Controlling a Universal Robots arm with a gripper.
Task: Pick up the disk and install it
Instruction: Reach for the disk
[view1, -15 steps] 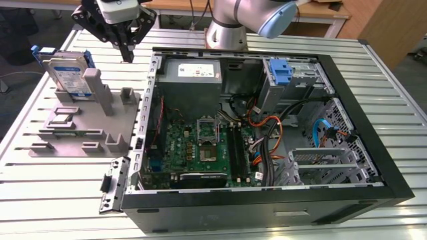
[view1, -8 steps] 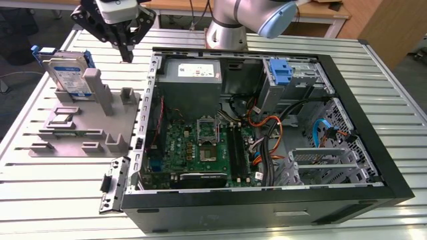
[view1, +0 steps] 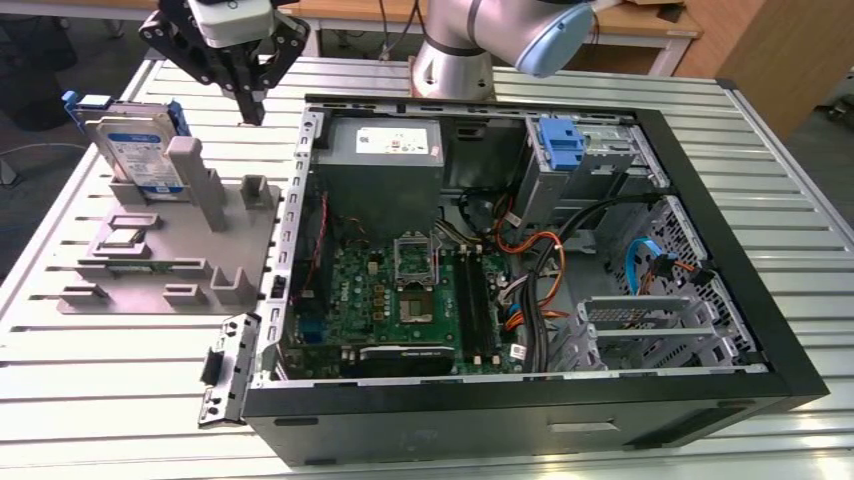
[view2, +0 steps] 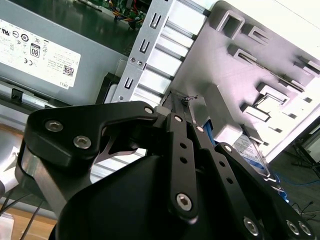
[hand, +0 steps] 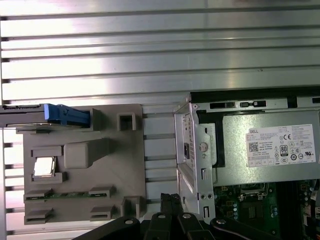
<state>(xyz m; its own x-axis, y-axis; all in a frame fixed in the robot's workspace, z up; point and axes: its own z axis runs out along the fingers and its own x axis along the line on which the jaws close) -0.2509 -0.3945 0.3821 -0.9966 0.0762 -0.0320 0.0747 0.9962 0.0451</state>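
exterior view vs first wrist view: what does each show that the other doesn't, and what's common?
Exterior view adds: the disk face-on with its label, the motherboard, the blue bracket in the case. First wrist view adds: a top-down look, the disk edge-on, the pockets of the grey fixture laid out. Both: fixture, power supply, claw apart from the disk.

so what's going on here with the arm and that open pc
A robot arm is meant to fit the disk into the open computer case. Nothing is picked up yet: the disk stands upright in the grey holder beside the case, on the exterior view's left. The gripper hangs above the gap between holder and case, shut and empty, near the disk but not touching it.
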